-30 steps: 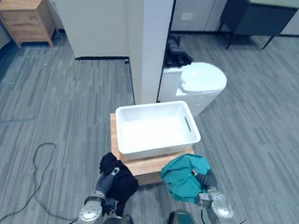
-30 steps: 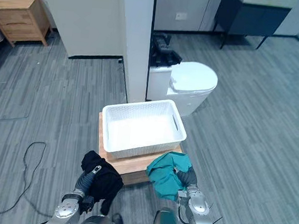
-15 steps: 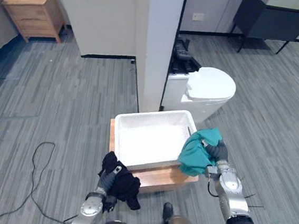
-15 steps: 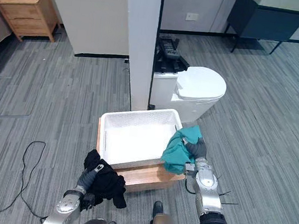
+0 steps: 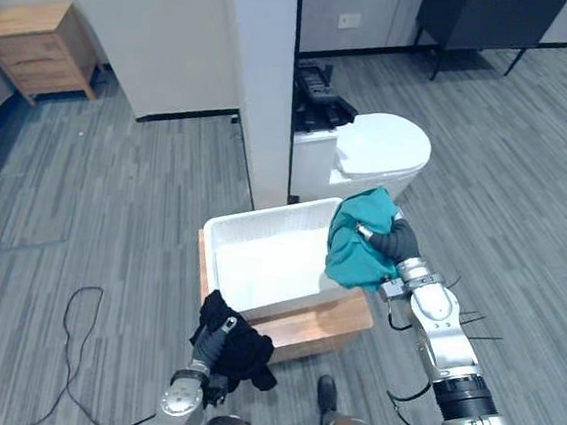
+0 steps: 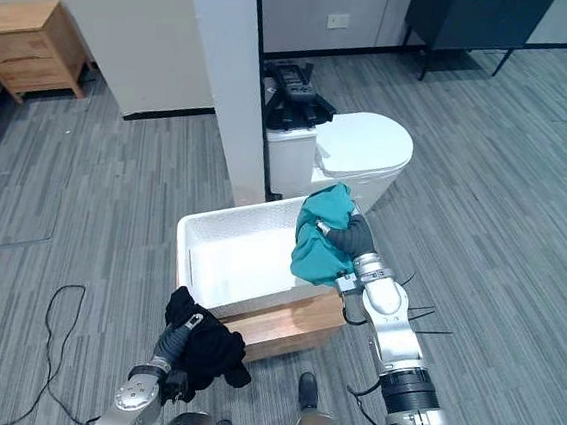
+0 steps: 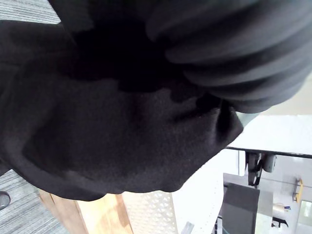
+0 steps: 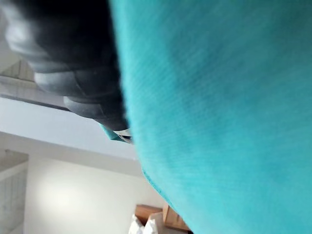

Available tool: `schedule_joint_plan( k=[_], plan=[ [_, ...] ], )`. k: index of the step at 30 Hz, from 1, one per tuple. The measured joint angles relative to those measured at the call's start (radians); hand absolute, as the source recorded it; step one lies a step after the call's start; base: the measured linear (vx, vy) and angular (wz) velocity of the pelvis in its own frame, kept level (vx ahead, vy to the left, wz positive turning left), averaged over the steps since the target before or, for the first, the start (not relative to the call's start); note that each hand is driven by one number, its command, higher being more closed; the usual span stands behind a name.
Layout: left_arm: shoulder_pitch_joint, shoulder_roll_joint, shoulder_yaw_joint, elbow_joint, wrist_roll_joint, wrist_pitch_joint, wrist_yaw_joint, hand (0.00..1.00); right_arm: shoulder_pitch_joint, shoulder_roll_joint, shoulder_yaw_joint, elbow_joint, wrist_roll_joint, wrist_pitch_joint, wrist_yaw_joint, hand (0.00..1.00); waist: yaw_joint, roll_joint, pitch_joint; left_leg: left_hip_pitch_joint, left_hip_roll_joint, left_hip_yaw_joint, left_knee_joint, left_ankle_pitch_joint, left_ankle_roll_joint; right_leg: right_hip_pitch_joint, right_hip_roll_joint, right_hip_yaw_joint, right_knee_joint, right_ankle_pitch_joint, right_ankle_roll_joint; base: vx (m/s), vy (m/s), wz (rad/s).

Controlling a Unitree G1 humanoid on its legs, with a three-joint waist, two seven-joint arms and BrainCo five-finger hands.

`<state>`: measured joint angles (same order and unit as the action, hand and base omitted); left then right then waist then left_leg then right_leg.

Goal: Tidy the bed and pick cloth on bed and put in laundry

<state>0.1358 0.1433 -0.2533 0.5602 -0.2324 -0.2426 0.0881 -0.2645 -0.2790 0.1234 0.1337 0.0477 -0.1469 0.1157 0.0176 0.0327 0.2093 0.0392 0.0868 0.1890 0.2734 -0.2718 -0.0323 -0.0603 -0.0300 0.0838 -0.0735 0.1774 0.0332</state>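
A white laundry basket [image 5: 262,223] sits on a low wooden stand [image 5: 318,326]. My right hand [image 5: 398,244] is raised over the basket's right end and shut on a bunched teal cloth [image 5: 356,242], which hangs down over the rim. In the right wrist view a black finger shows beside the teal cloth [image 8: 219,122]. My left hand [image 6: 175,339] is low by the stand's near left corner, shut on a crumpled black cloth [image 5: 240,349] that hangs clear of the basket. A black finger shows over that black cloth [image 7: 112,131] in the left wrist view.
A white pillar [image 5: 261,80] rises just behind the basket. A round white lidded unit [image 5: 380,147] with black gear [image 5: 319,100] on it stands beside the pillar. A wooden nightstand [image 5: 34,43] is far left and a dark cabinet [image 5: 484,11] far right. Grey plank floor surrounds the stand.
My right hand has carried the teal cloth from the stand's near right corner up and forward to above the basket's right end. The left hand still holds the black cloth low. The camera has shifted.
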Motion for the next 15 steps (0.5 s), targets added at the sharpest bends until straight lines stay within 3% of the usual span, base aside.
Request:
schedule_joint_plan(
  k=[6, 7, 11, 12, 15],
  plan=[
    [-0.015, 0.022, -0.004, -0.008, -0.012, 0.001, -0.001, 1.00, -0.174, -0.001, 0.082, 0.023, -0.029, 0.051, -0.006, 1.00, 0.003, -0.025, 0.020, -0.095, -0.001, -0.029, 0.024, 0.010, -0.018, -0.056, -0.010, -0.044, -0.021, 0.026, -0.021, -0.10, -0.035, 0.14],
    [-0.033, 0.032, -0.003, -0.013, -0.019, 0.003, -0.001, 1.00, -0.243, -0.001, 0.086, 0.046, -0.036, 0.059, -0.008, 1.00, 0.010, -0.030, 0.047, -0.127, -0.001, -0.039, 0.037, 0.014, -0.022, -0.078, -0.013, -0.062, -0.020, 0.030, -0.025, -0.11, -0.048, 0.20],
    [-0.077, 0.033, -0.003, -0.067, -0.067, 0.006, 0.000, 1.00, -0.391, -0.008, 0.084, 0.113, -0.058, 0.093, -0.020, 1.00, 0.034, -0.009, 0.144, -0.203, -0.013, -0.080, 0.054, 0.040, -0.022, -0.131, -0.029, -0.125, -0.017, 0.051, -0.021, -0.10, -0.023, 0.36],
    [-0.088, 0.031, -0.004, -0.091, -0.076, 0.006, 0.000, 1.00, -0.424, -0.014, 0.086, 0.140, -0.059, 0.112, -0.025, 1.00, 0.053, 0.005, 0.173, -0.231, -0.018, -0.092, 0.054, 0.052, -0.019, -0.153, -0.033, -0.139, -0.018, 0.066, -0.012, -0.05, 0.019, 0.27],
    [-0.095, 0.024, -0.009, -0.128, -0.091, 0.006, 0.000, 1.00, -0.478, -0.034, 0.097, 0.194, -0.059, 0.130, -0.026, 1.00, 0.058, 0.034, 0.229, -0.252, -0.021, -0.117, 0.048, 0.063, -0.019, -0.161, -0.042, -0.167, -0.019, 0.070, -0.008, -0.04, 0.054, 0.26]
  ],
)
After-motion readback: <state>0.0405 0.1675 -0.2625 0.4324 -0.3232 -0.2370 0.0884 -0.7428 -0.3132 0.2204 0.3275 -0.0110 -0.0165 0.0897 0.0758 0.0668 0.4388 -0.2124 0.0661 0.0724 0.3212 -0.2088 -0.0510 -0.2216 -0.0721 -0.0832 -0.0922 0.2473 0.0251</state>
